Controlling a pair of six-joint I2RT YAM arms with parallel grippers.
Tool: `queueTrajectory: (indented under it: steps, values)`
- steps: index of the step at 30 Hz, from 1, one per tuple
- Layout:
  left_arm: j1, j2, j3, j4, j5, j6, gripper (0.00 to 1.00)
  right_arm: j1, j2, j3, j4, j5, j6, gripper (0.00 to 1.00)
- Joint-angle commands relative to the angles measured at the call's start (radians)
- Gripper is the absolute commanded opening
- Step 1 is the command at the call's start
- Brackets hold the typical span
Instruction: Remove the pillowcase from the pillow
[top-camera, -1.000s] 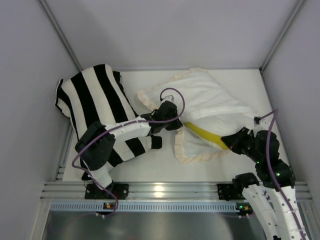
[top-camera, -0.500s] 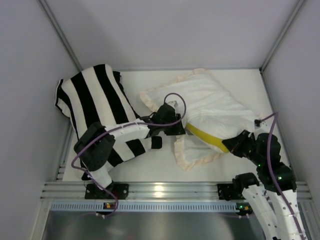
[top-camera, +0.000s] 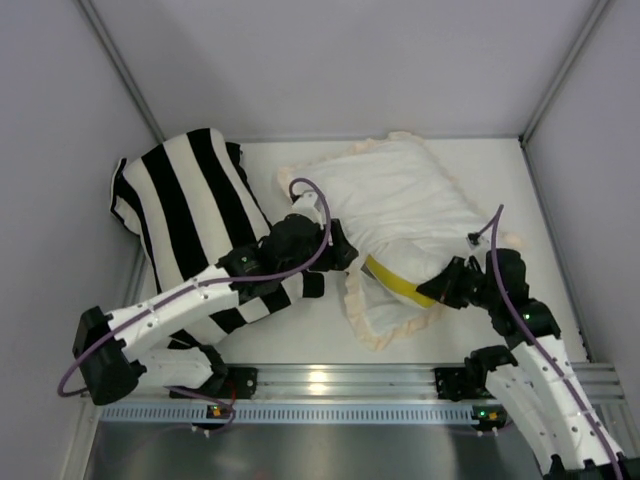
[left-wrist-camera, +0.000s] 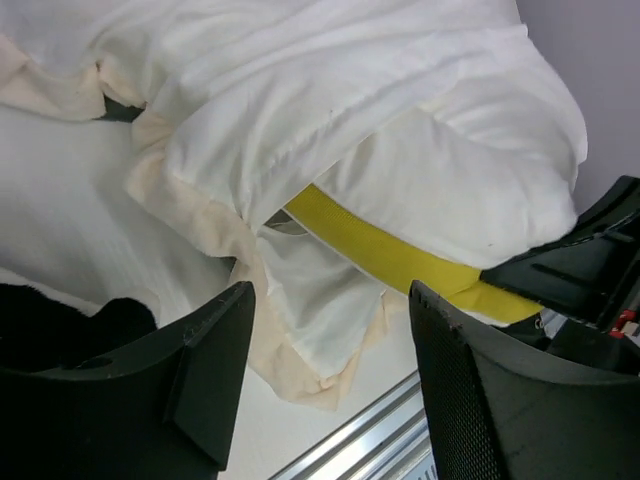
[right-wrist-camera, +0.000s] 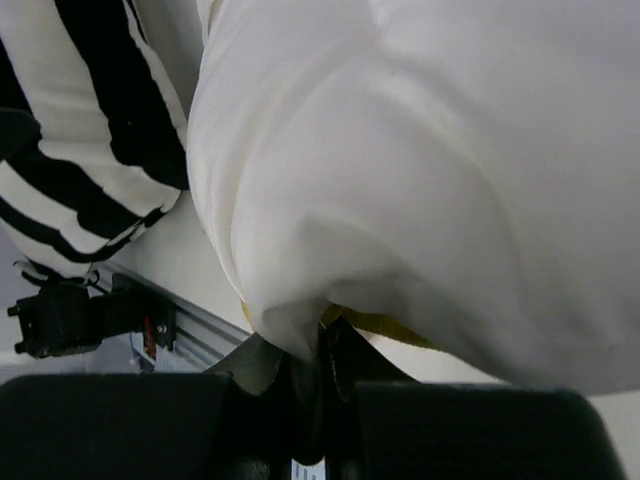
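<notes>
The cream-white pillowcase (top-camera: 400, 195) with its ruffled frill lies in the middle of the table, its open end toward me. The pillow (top-camera: 425, 270) pokes out of that end, its yellow band (top-camera: 398, 286) showing. My right gripper (top-camera: 446, 290) is shut on the pillow's near corner; in the right wrist view the jaws (right-wrist-camera: 325, 340) pinch white fabric with a sliver of yellow beside them. My left gripper (top-camera: 335, 255) hangs open just left of the opening. In the left wrist view its fingers (left-wrist-camera: 215, 350) stand apart over the frill (left-wrist-camera: 300, 350), holding nothing.
A black-and-white striped cushion (top-camera: 185, 205) fills the left side, partly under my left arm. An aluminium rail (top-camera: 330, 380) runs along the near edge. Grey walls close in the left, back and right.
My left gripper opened, let go of the pillowcase and drew back left while its elbow dropped low. My right gripper shifted slightly left, still holding the pillow; the pillowcase settled flatter.
</notes>
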Motion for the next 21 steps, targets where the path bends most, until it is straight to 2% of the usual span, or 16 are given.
queueTrajectory:
  steps: [1,3,4,6,7,9,10,13,15,16,18,19,21]
  values:
    - [0.0,-0.05,-0.006,-0.112,-0.139,-0.036,0.66,0.058,0.077,-0.001,0.243,-0.206,-0.003,0.01]
    - [0.0,-0.049,-0.014,-0.117,-0.129,-0.046,0.65,0.109,0.118,0.019,0.246,-0.202,-0.036,0.06]
    - [0.0,-0.037,-0.026,-0.116,-0.094,-0.049,0.62,0.167,0.132,0.037,0.247,-0.203,-0.05,0.14]
    - [-0.003,-0.008,-0.037,-0.102,-0.051,-0.063,0.55,0.228,0.175,0.051,0.258,-0.217,-0.07,0.22]
    - [-0.006,0.032,-0.046,-0.071,0.003,-0.065,0.51,0.288,0.193,0.063,0.264,-0.231,-0.075,0.39]
    - [-0.021,0.08,-0.046,-0.044,0.048,-0.069,0.42,0.339,0.243,0.088,0.234,-0.214,-0.096,0.61]
    - [-0.047,0.104,-0.042,-0.021,0.071,-0.069,0.41,0.379,0.249,0.121,0.208,-0.125,-0.102,0.74]
    - [-0.127,0.173,0.009,-0.019,0.033,-0.065,0.44,0.411,0.177,0.178,0.111,0.124,-0.102,0.85]
    - [-0.162,0.189,0.033,-0.02,-0.007,-0.066,0.51,0.411,0.1,0.206,0.077,0.213,-0.099,0.87]
    - [-0.168,0.189,0.037,-0.02,-0.02,-0.075,0.58,0.411,0.082,0.242,0.027,0.308,-0.093,0.87]
    - [-0.176,0.171,0.038,-0.022,-0.062,-0.08,0.62,0.411,0.043,0.278,-0.022,0.394,-0.069,0.87]
    - [-0.179,0.16,0.038,-0.022,-0.072,-0.08,0.65,0.41,0.034,0.314,-0.053,0.518,-0.05,0.87]
    - [-0.188,0.138,0.041,-0.022,-0.098,-0.077,0.69,0.41,0.016,0.342,-0.139,0.649,0.008,0.87]
